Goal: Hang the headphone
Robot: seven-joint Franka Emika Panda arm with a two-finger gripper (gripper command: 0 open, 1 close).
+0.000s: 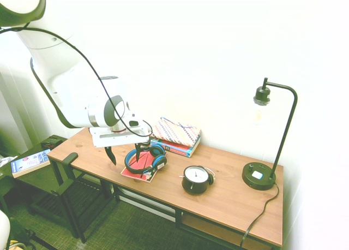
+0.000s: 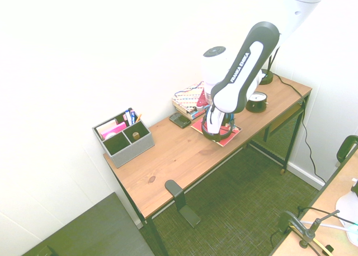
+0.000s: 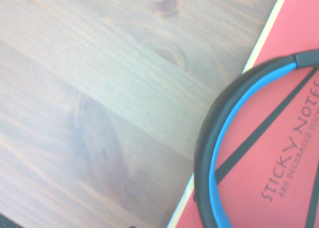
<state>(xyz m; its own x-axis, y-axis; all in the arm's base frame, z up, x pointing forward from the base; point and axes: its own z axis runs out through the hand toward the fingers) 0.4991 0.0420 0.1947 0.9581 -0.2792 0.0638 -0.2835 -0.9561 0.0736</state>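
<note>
we see the headphone [image 1: 145, 161] lying flat on a red sticky-notes pad [image 1: 140, 172] near the front edge of the wooden desk [image 1: 234, 201], with its blue band curving toward the arm's side and the ear cups toward the clock [image 1: 196, 179]. lying flat like this, the band sits up a little off the pad, so it is the easiest part to grip. the hand [image 1: 125, 152] hovers well above that band with its fingers apart, one finger out over bare wood and the other over the loop of the band, so we judge it is lined up to straddle the band before closing. the wrist view agrees: the band [image 3: 219, 158] arcs across the red pad [image 3: 279, 153] with bare desk beside it. nothing is held yet. the black hook [image 2: 180, 199] clamped to the front edge of the desk, well apart from the pad on the arm's side, looks like the place to hang it; the band has to go over it, which is another reason to grip the band at its top. behind the pad rests a stack of books [image 1: 177, 136], and a desk lamp [image 1: 267, 146] stands at the far end, both clear of the likely path
</note>
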